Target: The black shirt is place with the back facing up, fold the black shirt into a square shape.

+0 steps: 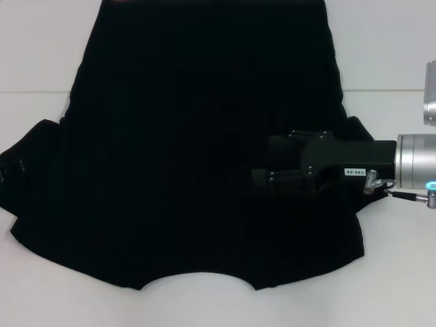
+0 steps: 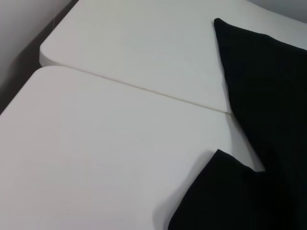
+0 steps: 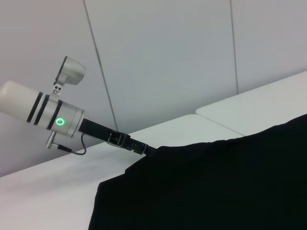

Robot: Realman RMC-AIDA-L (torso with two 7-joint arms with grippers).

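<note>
One hand lost against black shirt

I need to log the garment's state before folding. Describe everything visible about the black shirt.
The black shirt is plain, soft-looking dark fabric, spread flat on the white table. No lettering shows. Its short sleeves splay out at both sides, and the curved neck edge lies nearest the robot. The right gripper reaches in over its right part; the left gripper meets its left sleeve edge.

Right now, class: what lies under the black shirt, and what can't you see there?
The black shirt lies on a white table, whose seam runs under it. The right gripper reaches over it. The covered tabletop and the shirt's underside are hidden.
</note>
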